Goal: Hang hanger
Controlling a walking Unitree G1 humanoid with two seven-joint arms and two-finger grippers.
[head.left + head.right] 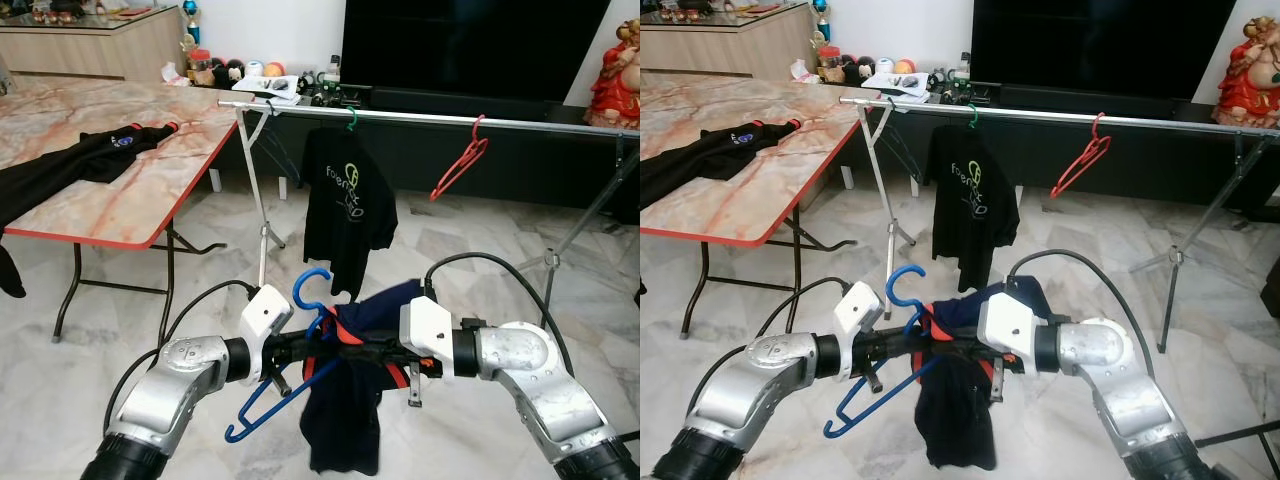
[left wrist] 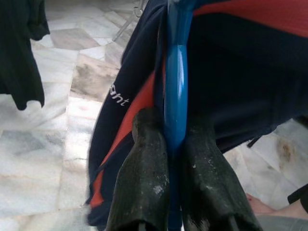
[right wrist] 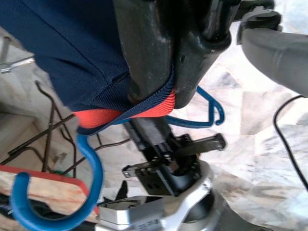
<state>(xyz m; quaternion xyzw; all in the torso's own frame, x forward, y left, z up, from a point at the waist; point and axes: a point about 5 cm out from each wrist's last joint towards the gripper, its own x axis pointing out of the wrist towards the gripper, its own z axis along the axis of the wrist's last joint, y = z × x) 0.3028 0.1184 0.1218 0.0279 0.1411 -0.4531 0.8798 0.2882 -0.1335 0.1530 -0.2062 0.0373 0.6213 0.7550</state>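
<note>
Left wrist view has the best look at the blue hanger [image 2: 175,91]: glossy, round-section plastic, with its bar pinched tight between the left gripper's [image 2: 175,144] two scuffed black fingers [image 2: 144,178]. Draped over it is a navy shirt [image 2: 231,82] with orange-red trim and small white lettering, a smooth sporty knit that bunches right past the fingertips.

From the head camera, the hanger's open hook curls up just above the left gripper's fingers, and one thin blue arm slants down below them. The shirt hangs limp between both grippers. The right gripper [image 3: 159,91] is clamped on the shirt's ribbed orange-and-navy collar, fabric squeezed flat between its fingers.

Beyond the fingers stands a shiny metal clothes rail [image 1: 420,118] on thin folding legs. It carries a black T-shirt [image 1: 347,205] on a green hanger and a bare red hanger [image 1: 462,160] tilted on the bar. A marble-pattern table [image 1: 110,150] with a red edge sits off to the left, over pale polished floor tiles.
</note>
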